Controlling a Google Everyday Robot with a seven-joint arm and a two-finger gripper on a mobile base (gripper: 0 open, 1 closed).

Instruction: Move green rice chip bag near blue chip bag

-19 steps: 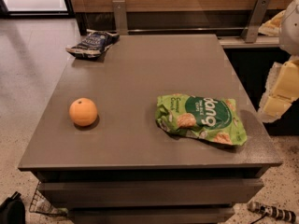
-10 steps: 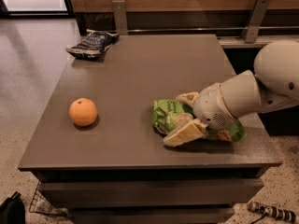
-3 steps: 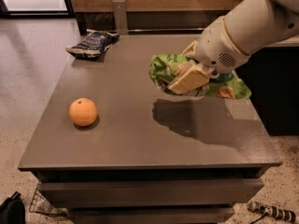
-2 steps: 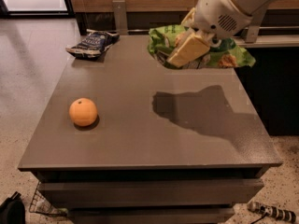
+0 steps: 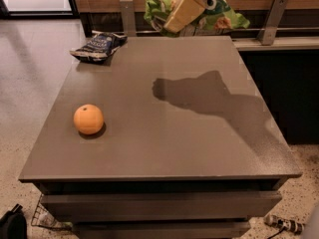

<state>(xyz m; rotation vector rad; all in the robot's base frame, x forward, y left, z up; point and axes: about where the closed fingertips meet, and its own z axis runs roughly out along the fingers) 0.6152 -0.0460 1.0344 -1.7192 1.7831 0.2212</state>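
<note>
The green rice chip bag (image 5: 227,15) hangs in the air at the top of the camera view, above the far edge of the grey table (image 5: 164,133). My gripper (image 5: 183,10) is shut on it, with a tan finger (image 5: 180,14) across its front. The bag casts a shadow on the table's middle right. The blue chip bag (image 5: 97,45) lies flat on the table's far left corner, well left of the green bag and lower in view.
An orange (image 5: 88,119) sits on the table's left front part. Two grey metal posts (image 5: 127,15) stand behind the far edge before a wooden wall. A dark object and a wire rack lie on the floor at the front left.
My gripper has lifted the green bag off the table's right side and carried it up and toward the far edge, a little leftward. The blue bag and orange have not moved.
</note>
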